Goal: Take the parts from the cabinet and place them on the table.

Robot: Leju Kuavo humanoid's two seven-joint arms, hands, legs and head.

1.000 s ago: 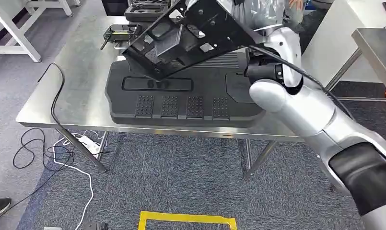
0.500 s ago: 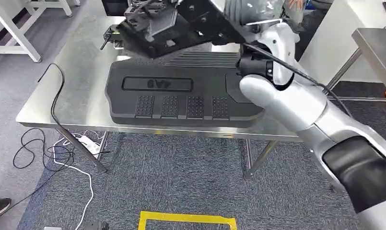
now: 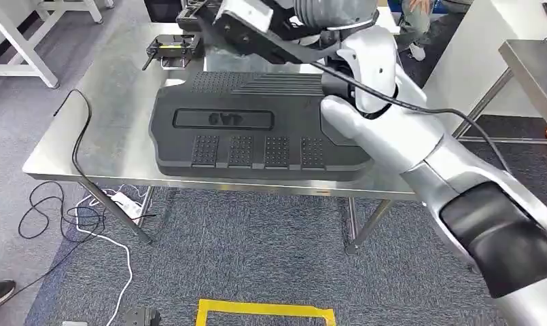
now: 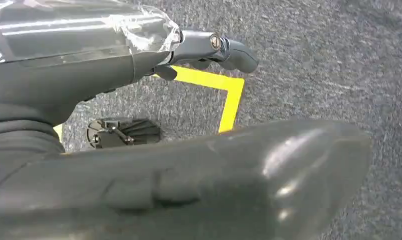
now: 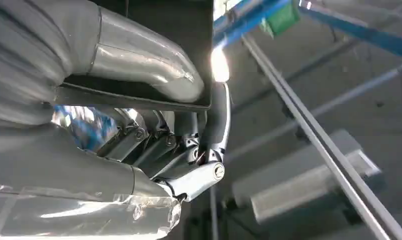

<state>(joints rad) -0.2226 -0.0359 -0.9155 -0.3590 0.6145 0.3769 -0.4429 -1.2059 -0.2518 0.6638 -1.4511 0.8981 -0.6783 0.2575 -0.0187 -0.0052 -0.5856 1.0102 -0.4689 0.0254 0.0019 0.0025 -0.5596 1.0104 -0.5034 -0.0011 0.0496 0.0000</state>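
Right hand (image 5: 139, 150) clamps a flat black bracket part (image 3: 257, 30): thumb on one face, fingers (image 5: 216, 125) wrapped over the plate edge on the other, as the right wrist view shows. In the head view the part hangs in the air over the far side of the steel table (image 3: 114, 88), just beyond the big black moulded cover (image 3: 257, 129) that already lies there. Part is tilted, light underside patch facing the camera. It does not touch the cover. Behind the cover, toward the far edge of the table, sits a small black tool with a yellow-green stripe (image 3: 170, 46), near the part's low end.

Left hand (image 4: 208, 47) hangs over grey carpet, near the yellow floor tape (image 4: 228, 95), holding nothing; fingers look loosely spread. A small black object (image 4: 121, 132) lies on the carpet beside the tape.

Handling, judged from looks: the part looks like a stiff thin plate with cut-outs, probably light for its span, likely plastic or sheet metal. Smooth faces could slip in a pinch, and the long overhang beyond the hand means leverage and twist at the grip. The edge grip near one end works but is marginal; taking hold nearer the middle, or through a cut-out, would be steadier. Not fragile-looking, though corners could snag on the cover's ribs. Free table beyond the cover is tight; set-down needs the low end kept off the tool.
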